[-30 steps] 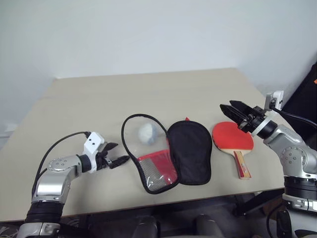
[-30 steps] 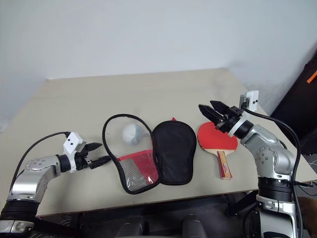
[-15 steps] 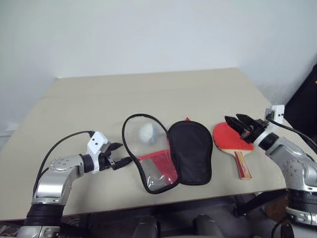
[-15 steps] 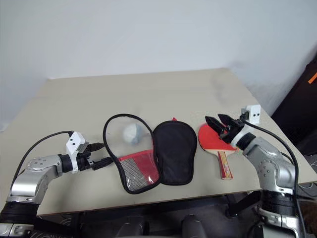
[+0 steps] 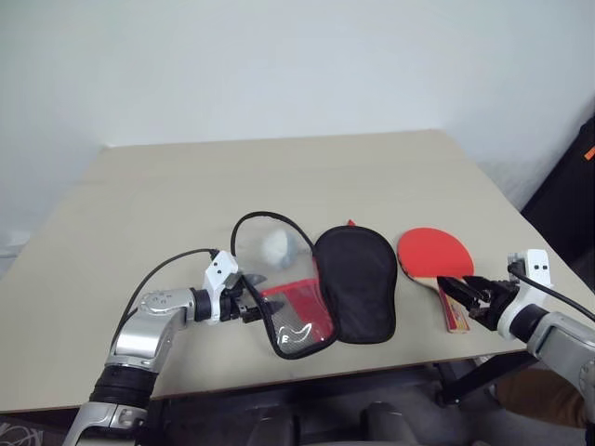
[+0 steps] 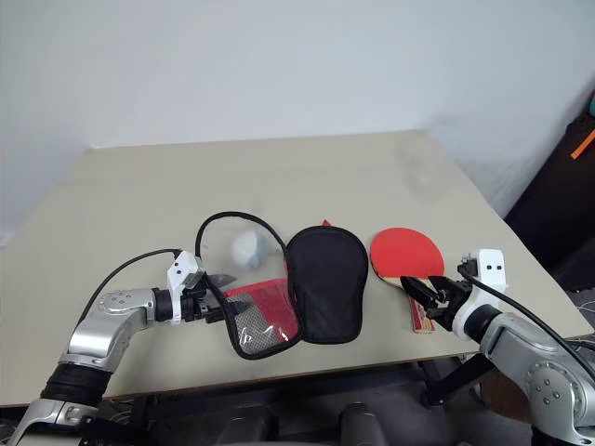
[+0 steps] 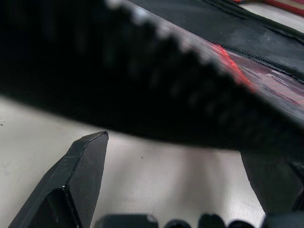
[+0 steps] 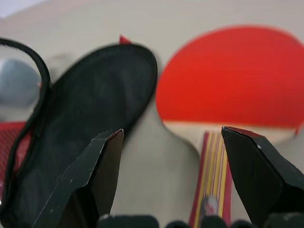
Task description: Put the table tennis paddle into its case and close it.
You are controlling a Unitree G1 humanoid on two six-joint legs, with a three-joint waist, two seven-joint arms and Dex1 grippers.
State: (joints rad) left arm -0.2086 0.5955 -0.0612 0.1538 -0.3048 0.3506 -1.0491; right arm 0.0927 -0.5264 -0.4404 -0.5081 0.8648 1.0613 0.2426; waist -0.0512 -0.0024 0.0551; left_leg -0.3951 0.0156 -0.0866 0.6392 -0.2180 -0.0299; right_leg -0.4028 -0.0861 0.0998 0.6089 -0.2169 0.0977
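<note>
The table tennis paddle (image 5: pixel 435 252) lies flat at the right of the table (image 5: pixel 167 186), red face up, its wooden handle (image 8: pixel 212 173) pointing to the near edge. My right gripper (image 5: pixel 457 290) hovers open low over that handle, one finger on each side of it. The case (image 5: pixel 356 282) lies unzipped and spread out in the middle, its black half on the right and its clear side with the red logo panel (image 5: pixel 296 314) on the left. My left gripper (image 5: pixel 251 299) is open at the clear side's black zip rim (image 7: pixel 142 85), which crosses over its fingers (image 7: pixel 71 190), their tips reaching under the clear side.
A small whitish ball (image 5: pixel 276 247) rests inside the loop of the clear side. Bare tabletop stretches to the far side and the left. The table's near edge runs just below both grippers. A dark object stands off the table's right side.
My left gripper has slid right under the case's rim. My right gripper has dropped and pulled back from above the paddle's face to its handle.
</note>
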